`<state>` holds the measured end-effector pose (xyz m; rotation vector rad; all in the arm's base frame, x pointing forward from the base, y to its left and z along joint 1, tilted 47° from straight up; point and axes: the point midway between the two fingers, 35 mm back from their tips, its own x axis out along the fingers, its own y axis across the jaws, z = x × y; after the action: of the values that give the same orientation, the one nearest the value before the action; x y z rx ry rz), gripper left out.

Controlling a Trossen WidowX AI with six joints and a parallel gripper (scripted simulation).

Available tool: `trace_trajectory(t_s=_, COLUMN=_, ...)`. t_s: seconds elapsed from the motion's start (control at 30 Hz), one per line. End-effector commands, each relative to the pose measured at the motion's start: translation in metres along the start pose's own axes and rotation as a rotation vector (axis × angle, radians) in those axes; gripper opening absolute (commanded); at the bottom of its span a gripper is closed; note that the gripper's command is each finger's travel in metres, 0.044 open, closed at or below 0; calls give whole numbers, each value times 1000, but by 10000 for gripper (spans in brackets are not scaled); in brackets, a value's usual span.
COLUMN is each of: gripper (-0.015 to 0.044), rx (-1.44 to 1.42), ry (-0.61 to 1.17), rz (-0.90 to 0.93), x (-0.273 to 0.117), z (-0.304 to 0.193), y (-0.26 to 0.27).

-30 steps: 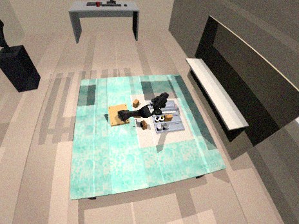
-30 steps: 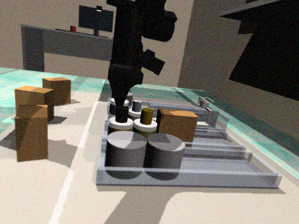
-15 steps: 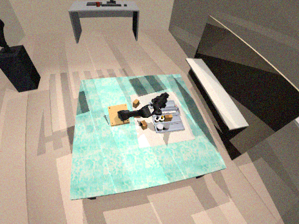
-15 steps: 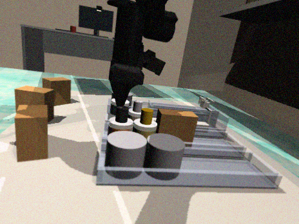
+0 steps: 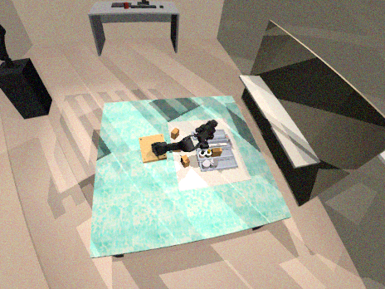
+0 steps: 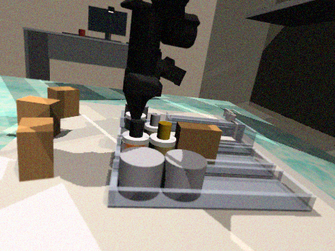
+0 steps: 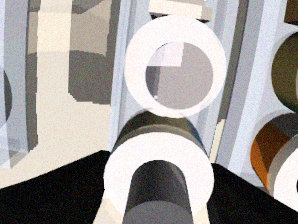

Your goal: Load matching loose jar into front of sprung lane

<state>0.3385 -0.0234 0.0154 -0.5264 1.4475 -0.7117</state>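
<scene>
My gripper (image 6: pixel 136 115) (image 7: pixel 158 167) is shut on a jar with a white shoulder (image 7: pixel 120 185) and a dark grey knob, upright at the front of the sprung lane. The lane jar (image 7: pixel 135 70) (image 6: pixel 155 120), white-shouldered with a grey knob, stands directly behind it in the wrist view; the two look touching or nearly so. The cream pusher plate (image 7: pixel 172 7) is behind the lane jar. The held jar's base and the low front stop are hidden, so I cannot tell whether it rests on the lane floor.
The neighbouring lane holds an orange jar with a black knob (image 6: pixel 136 128), a jar with a yellow knob (image 6: pixel 164 130) and a brown block (image 6: pixel 198 138). Two grey cylinders stand in the nearest lane of the tray (image 6: pixel 216 201). Several brown blocks stand left of it.
</scene>
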Motion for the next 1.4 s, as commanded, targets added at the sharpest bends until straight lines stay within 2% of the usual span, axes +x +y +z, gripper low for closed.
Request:
trace_trajectory(t_s=0.0, gripper=0, rx=13, ry=-16, rz=-10, x=3, z=5, y=-3)
trace_trajectory(t_s=1.37, gripper=0, rx=13, ry=-16, rz=-11, x=18, z=2, y=-3)
